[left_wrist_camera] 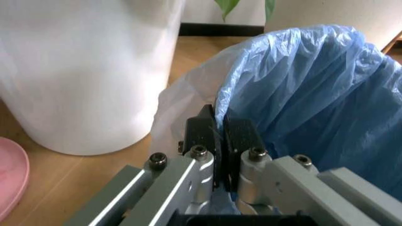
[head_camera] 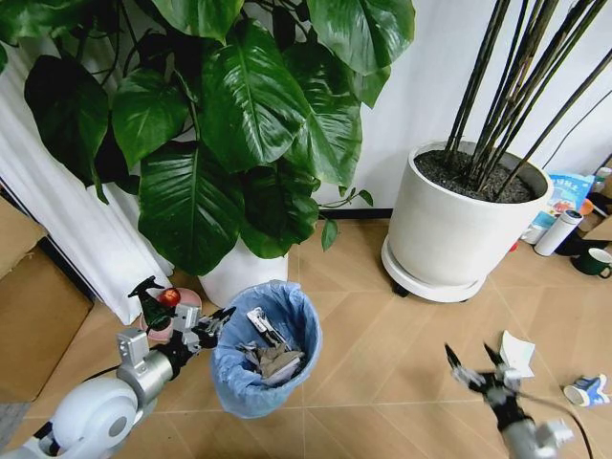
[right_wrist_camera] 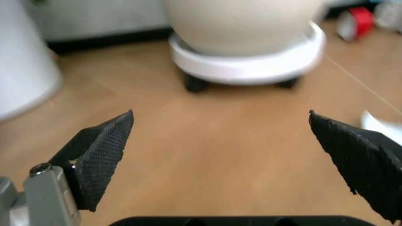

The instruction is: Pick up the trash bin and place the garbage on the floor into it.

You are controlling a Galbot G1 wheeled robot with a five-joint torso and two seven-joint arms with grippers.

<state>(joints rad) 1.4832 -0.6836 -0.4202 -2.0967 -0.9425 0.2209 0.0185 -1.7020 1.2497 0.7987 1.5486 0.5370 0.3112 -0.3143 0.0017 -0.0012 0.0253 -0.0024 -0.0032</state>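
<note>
The trash bin (head_camera: 266,359), lined with a crinkled light-blue bag, stands on the wood-look floor (head_camera: 382,382) with scraps inside it. My left gripper (head_camera: 220,320) is at the bin's left rim. In the left wrist view the left gripper (left_wrist_camera: 220,125) is shut on the bag's edge (left_wrist_camera: 301,94). My right gripper (head_camera: 471,360) hovers open above the floor, right of the bin, with nothing between its fingers (right_wrist_camera: 100,150). Garbage lies near it: a crumpled white paper (head_camera: 516,352) just beyond its tips, also visible as a white scrap (right_wrist_camera: 380,125), and a blue-and-white packet (head_camera: 585,390) farther right.
A big white pot (head_camera: 469,225) on a wheeled base (right_wrist_camera: 251,61) stands behind the right gripper. The leafy plant's white pot (head_camera: 239,273) sits close behind the bin. Cardboard boxes (head_camera: 29,306) line the left. A bottle (head_camera: 559,232) and a green mug (head_camera: 595,261) are at the far right.
</note>
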